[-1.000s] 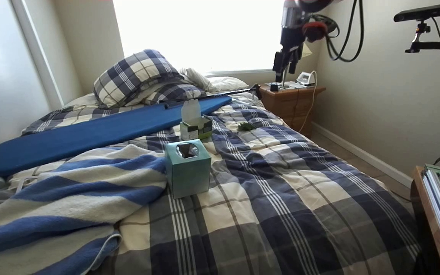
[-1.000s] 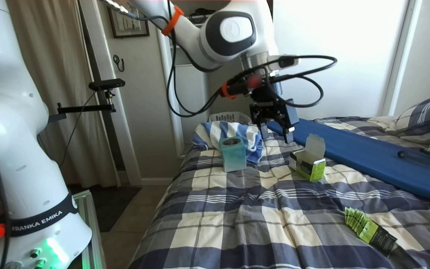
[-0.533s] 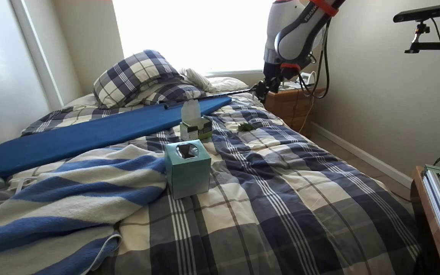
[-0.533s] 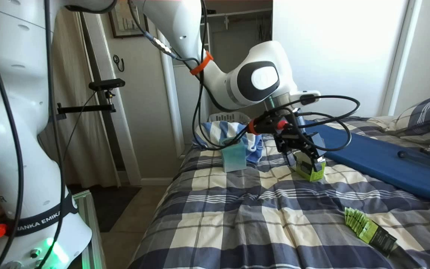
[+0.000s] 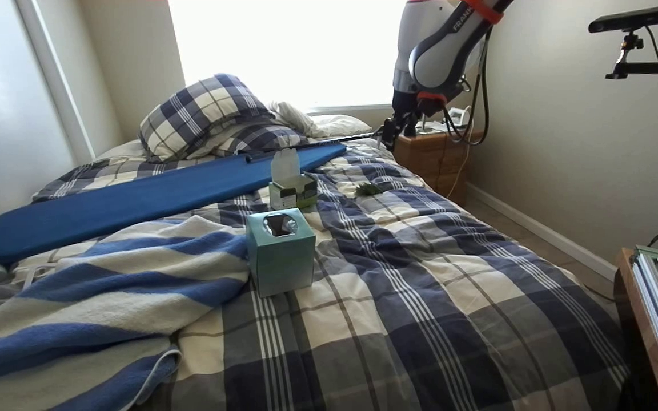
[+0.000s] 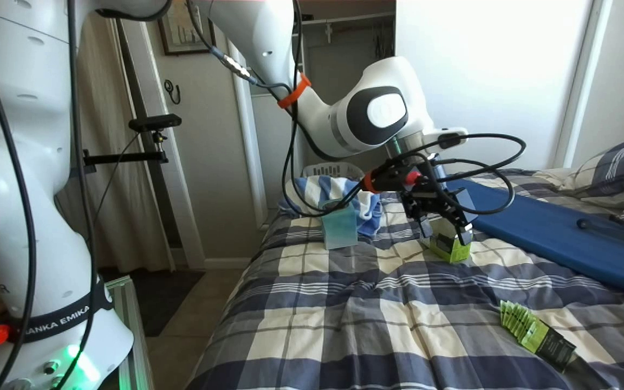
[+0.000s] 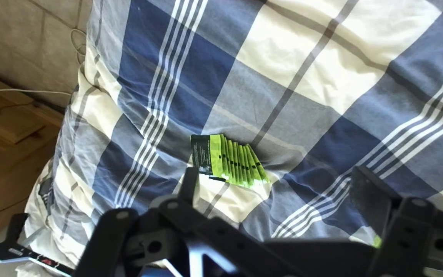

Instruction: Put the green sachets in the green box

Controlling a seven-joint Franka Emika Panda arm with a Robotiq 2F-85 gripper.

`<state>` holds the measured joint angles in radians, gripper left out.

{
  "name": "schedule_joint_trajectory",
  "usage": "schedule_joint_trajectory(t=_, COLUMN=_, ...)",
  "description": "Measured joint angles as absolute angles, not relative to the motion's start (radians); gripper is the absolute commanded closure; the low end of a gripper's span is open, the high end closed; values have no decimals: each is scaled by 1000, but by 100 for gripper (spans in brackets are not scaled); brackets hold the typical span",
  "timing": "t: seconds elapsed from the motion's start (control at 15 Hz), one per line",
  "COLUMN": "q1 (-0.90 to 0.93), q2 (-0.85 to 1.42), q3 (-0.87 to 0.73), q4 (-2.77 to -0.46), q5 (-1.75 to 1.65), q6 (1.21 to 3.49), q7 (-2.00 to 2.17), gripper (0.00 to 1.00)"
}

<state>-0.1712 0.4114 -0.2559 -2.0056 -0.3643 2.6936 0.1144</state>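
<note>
From where I stand, going by an exterior view with twelve straight up, the white robot base is at about eight o'clock from the middle and a black camera sits near ten. Further right a blue-and-white striped towel lies heaped on the bed, and at its six o'clock, just in front, a teal tissue box stands upright.

Then comes the gripper, hanging tilted at about three o'clock from the tissue box. Its two fingers are spread wide; in the wrist view I see the bed through the gap between them. Behind it, partly covered, is the green box; in an exterior view it stands with its flap up, at about twelve o'clock from the tissue box.

Next along are the green sachets, fanned in an overlapping row, flat on the bed between four and five o'clock from the green box, well apart from it and from the gripper. In the wrist view they show near ten o'clock from the middle of that gap, past the tips.

Furthest right, a blue ironing board lies across the bed, from about twelve o'clock to just past three round the green box, with a plaid pillow at two.
</note>
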Motion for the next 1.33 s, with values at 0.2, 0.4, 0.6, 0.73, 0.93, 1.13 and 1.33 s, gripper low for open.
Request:
schedule_joint_trajectory(t=0.2, q1=-129, q2=475, q3=-323, q4=-1995, q5=-390, q6=2799, q7=172, gripper=0)
schedule_joint_trajectory(t=0.4, q1=-76, q2=610, q3=-407, q4=-1951, q5=-394, q6=2909, q7=249, gripper=0)
schedule_joint_trajectory(t=0.6, q1=-62, q2=763, q3=-437, q4=-1877, q5=-358, q6=3001, q7=270, gripper=0)
schedule_joint_trajectory(t=0.73, q1=-64, q2=859, q3=-442, q4=-1819, q5=-307, q6=3052, q7=267, gripper=0)
schedule_joint_trajectory(t=0.93, q1=-80, q2=983, q3=-438, q4=-1720, q5=-226, q6=3129, q7=247, gripper=0)
schedule_joint_trajectory(t=1.13, q1=-102, q2=1072, q3=-437, q4=-1613, q5=-170, q6=3148, q7=212, gripper=0)
schedule_joint_trajectory(t=1.33, q1=-133, q2=1130, q3=-421, q4=-1520, q5=-137, q6=3148, q7=186, gripper=0)
